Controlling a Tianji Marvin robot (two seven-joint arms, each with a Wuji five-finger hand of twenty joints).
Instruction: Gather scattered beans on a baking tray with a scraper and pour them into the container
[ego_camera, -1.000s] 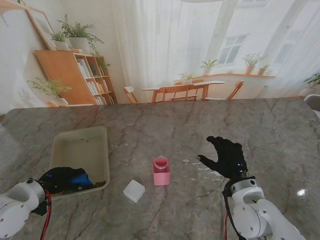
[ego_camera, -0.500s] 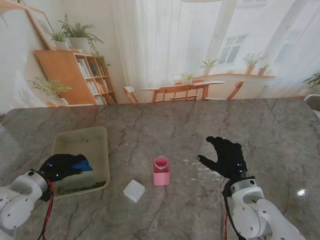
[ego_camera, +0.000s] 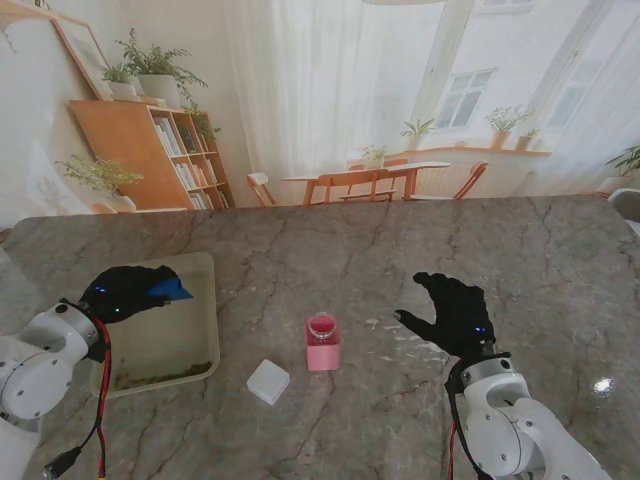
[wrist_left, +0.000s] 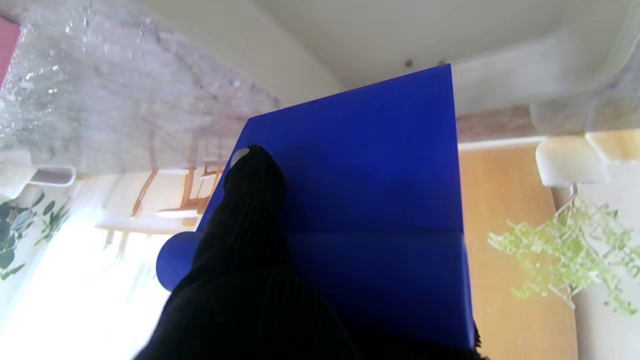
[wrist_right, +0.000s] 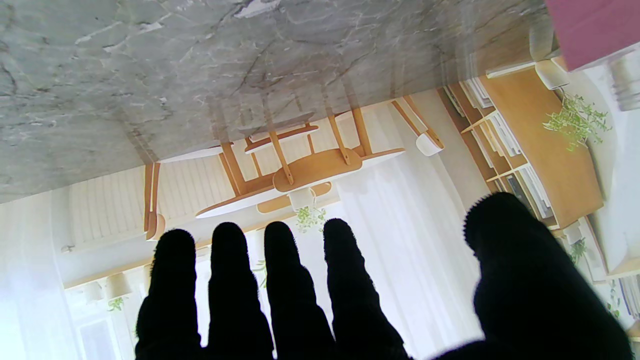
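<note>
1. Since the earlier frames, the left hand with the scraper has been moved from the near end of the tray to its far left part; the right hand, the container and the lid are being shown unmoved.
2. The scraper is being gripped in the closed left hand. In the left wrist view, one finger is being pressed flat against the blue blade, and the blade edge is being pointed toward the tray wall.
3. Whether the blade is touching the tray floor cannot be told.
4. The beans are being shown as a dark band along the near wall of the tray, well apart from the scraper. A few specks are being seen past the blade edge in the left wrist view.
5. The tray is being left on the table, on the left side.
6. The pink container is being left upright near the table centre, between the tray and the right hand.
7. A white lid is being left just beside the container, nearer to me and to its left.
8. The right hand is being held open with nothing in it; its fingers are being spread apart and the palm is being turned toward the table.
</note>
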